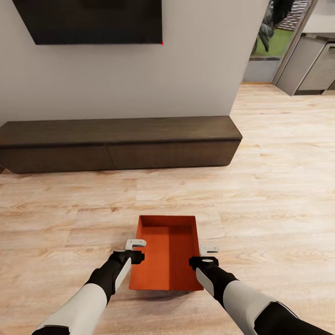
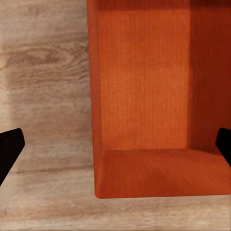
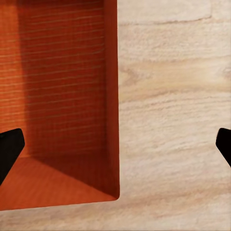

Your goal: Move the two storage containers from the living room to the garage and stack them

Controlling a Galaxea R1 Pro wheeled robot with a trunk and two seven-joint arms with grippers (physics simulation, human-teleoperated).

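Head view is showing the TV (image 1: 93, 21) and console (image 1: 118, 142); wrist views aren't. Orange bin (image 1: 167, 253) is sitting on wood floor (image 1: 270, 200), left claw (image 1: 136, 250) and right claw (image 1: 209, 256) both hanging wide open, straddling its side walls, gripping nothing.

This is a home's living room. A black wall-mounted TV (image 1: 93, 21) hangs on a plain pale wall at eleven o'clock, and beneath it a long, low dark wood console (image 1: 118, 143) runs along the wall. Light wood-plank floor (image 1: 279, 195) spreads across the room. At one o'clock a glass door (image 1: 272, 35) shows green plants outside, and pale grey cabinets (image 1: 309, 65) stand at two o'clock, suggesting an adjoining kitchen.
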